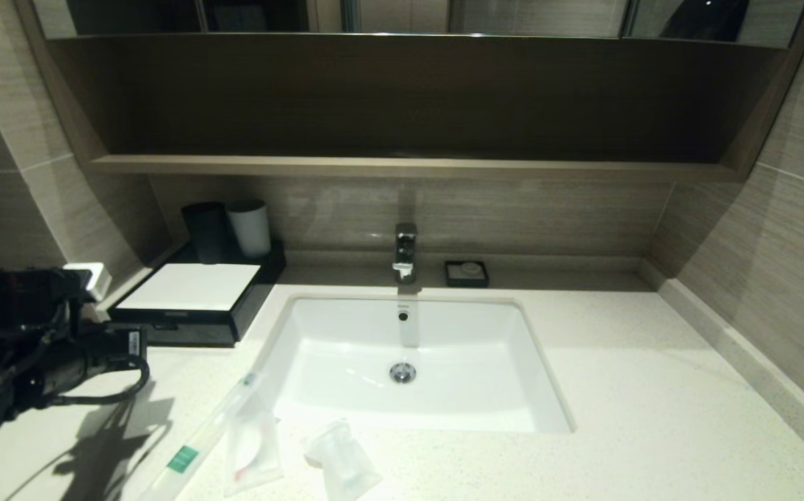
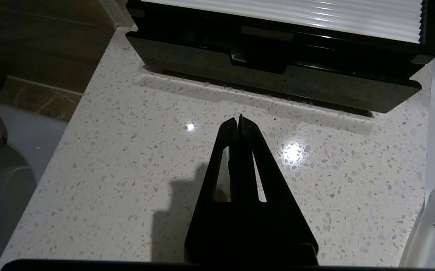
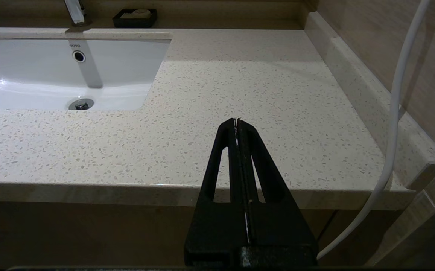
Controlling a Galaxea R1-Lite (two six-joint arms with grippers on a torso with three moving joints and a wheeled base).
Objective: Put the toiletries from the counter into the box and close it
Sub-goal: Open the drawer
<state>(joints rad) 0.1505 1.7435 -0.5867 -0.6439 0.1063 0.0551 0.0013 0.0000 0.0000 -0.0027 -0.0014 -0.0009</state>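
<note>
A black box (image 1: 178,321) with a white ribbed top stands at the back left of the counter; it looks closed. It also shows in the left wrist view (image 2: 277,75). Three clear toiletry packets lie at the counter's front: a long one with a green label (image 1: 190,449), a flat one (image 1: 252,442) and a smaller one (image 1: 343,465). My left arm (image 1: 47,348) is at the far left. My left gripper (image 2: 239,121) is shut and empty, above bare counter just in front of the box. My right gripper (image 3: 237,122) is shut and empty, near the counter's front edge, right of the sink.
A white sink (image 1: 409,410) with a chrome faucet (image 1: 405,250) fills the middle. A black cup (image 1: 204,233) and a white cup (image 1: 250,228) stand behind the box. A soap dish (image 1: 467,273) is at the back. A white cable (image 3: 394,124) hangs by the right wall.
</note>
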